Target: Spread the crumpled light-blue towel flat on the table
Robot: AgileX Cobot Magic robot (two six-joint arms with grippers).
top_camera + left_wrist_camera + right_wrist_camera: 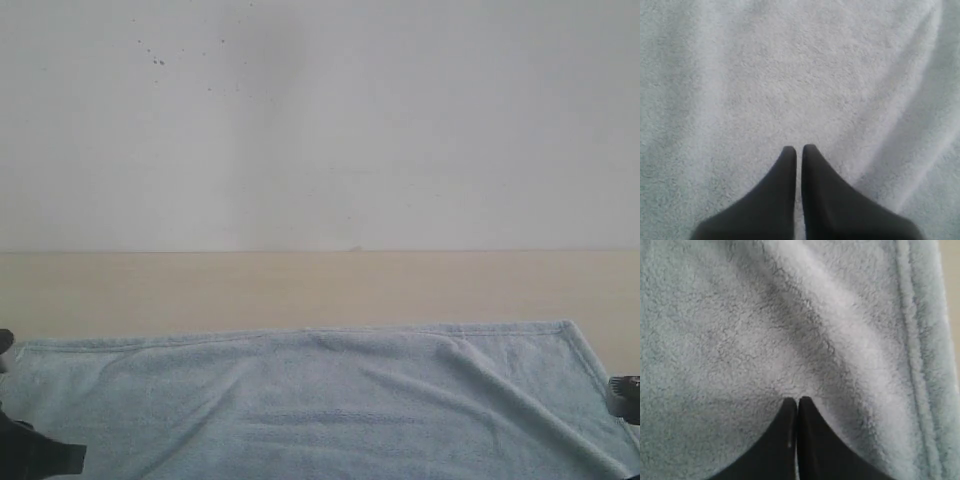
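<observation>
The light-blue towel lies spread across the near part of the beige table, its far hem almost straight, with soft folds toward the right. My left gripper is shut just above the fluffy towel, nothing showing between its black fingers. My right gripper is also shut, its tips against the towel beside a raised fold and near the stitched hem. In the exterior view only dark bits of the left arm and the right arm show at the towel's two ends.
Bare table runs behind the towel up to the white-grey wall. A thin strip of table shows past the hem in the right wrist view.
</observation>
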